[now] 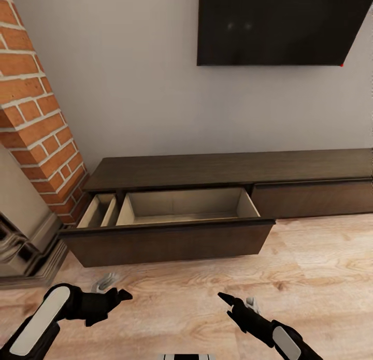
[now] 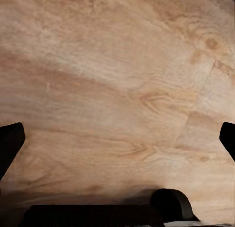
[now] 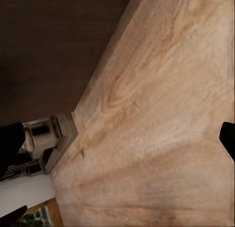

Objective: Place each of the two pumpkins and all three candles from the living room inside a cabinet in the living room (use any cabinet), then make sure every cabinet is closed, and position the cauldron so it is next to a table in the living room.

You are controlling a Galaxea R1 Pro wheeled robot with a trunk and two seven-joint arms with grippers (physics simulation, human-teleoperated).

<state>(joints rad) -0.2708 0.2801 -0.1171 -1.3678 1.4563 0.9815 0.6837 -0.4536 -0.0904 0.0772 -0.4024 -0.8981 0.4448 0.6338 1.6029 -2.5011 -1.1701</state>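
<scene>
The cabinet [image 1: 223, 168] is a long low dark brown unit against the wall. Its left drawer [image 1: 171, 241] is pulled out, and the pale wood inside [image 1: 186, 207] holds nothing that I can see. The right drawer front [image 1: 311, 197] is shut. My left gripper [image 1: 111, 304] hangs open over the floor in front of the drawer, its fingers spread wide in the left wrist view [image 2: 117, 138]. Further right, my right gripper [image 1: 237, 300] is open as well, with the cabinet's dark front [image 3: 49, 40] ahead of it. The pumpkins, candles, cauldron and table are out of view.
A brick column [image 1: 36, 116] and the carved fireplace base [image 1: 26, 241] stand at the left, close to the open drawer's end. A dark screen [image 1: 280, 23] hangs on the wall above the cabinet. Light wood floor [image 1: 311, 277] stretches to the right.
</scene>
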